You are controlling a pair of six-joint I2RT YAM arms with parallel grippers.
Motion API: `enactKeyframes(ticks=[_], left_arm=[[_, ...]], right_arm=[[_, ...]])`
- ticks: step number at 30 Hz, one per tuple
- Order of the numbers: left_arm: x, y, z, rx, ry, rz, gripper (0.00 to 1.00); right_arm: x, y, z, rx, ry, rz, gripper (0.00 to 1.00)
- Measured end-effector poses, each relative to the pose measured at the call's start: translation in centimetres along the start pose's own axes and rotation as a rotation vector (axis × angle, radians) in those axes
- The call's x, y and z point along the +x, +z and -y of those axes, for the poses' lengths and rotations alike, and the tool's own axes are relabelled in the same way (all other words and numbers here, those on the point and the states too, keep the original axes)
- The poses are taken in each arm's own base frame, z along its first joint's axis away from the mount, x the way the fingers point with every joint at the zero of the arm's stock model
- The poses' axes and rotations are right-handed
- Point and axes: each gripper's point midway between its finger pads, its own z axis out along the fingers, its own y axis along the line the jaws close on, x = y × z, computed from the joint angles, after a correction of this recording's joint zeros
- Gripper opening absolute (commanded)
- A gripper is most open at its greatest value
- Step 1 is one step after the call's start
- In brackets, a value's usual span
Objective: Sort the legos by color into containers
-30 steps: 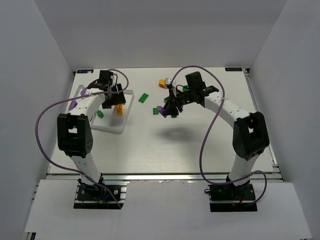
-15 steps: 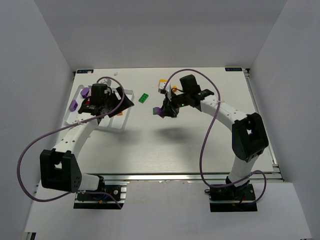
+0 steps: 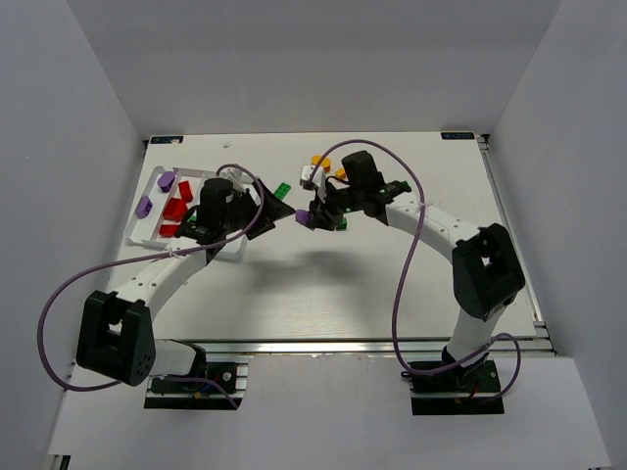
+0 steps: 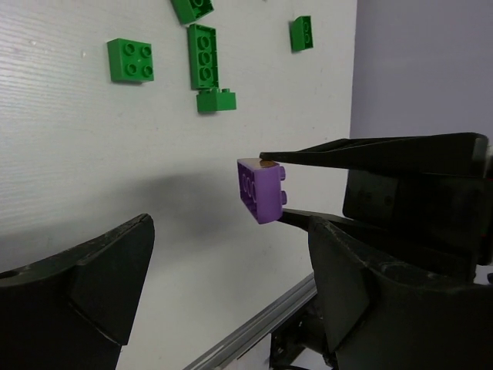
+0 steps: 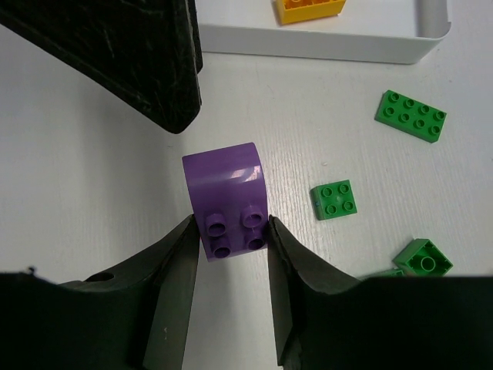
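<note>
My right gripper (image 5: 229, 231) is shut on a purple lego (image 5: 229, 200) with a rounded end, held above the table. In the top view this purple lego (image 3: 313, 215) hangs mid-table in the right gripper (image 3: 317, 213). My left gripper (image 3: 281, 211) points at it from the left, open and empty. In the left wrist view the purple lego (image 4: 260, 189) sits just ahead of the open left gripper (image 4: 231, 285), apart from both fingers. The white tray of containers (image 3: 157, 176) at the left holds purple legos (image 3: 145, 206) and red legos (image 3: 176, 211).
Green legos (image 4: 203, 55) lie scattered on the table beyond the grippers, only one of them (image 5: 410, 116) near the tray's white wall (image 5: 323, 42). Orange legos (image 3: 319, 162) sit at the back middle. One green lego (image 3: 282, 188) lies just behind the left gripper.
The left arm swung right from over the tray to face the right gripper, and its jaws opened slightly wider. The right gripper shifted slightly left, still holding the purple lego.
</note>
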Motion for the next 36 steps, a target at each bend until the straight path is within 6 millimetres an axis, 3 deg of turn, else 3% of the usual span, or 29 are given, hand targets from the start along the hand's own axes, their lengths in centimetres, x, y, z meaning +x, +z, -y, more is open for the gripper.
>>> enactKeyframes(ticks=[10, 27, 36], left_arm=[[0.2, 0.2, 2.2, 0.071, -0.014, 0.014, 0.89], [0.6, 0.6, 3.7, 0.116, -0.019, 0.013, 0.88], [1.2, 1.3, 3.4, 0.111, -0.027, -0.004, 0.81]], right_arm=[[-0.2, 0.0, 0.0, 0.011, -0.007, -0.002, 0.0], [-0.7, 0.0, -0.9, 0.002, 0.009, 0.007, 0.0], [-1.4, -0.2, -1.5, -0.007, 0.01, 0.022, 0.0]])
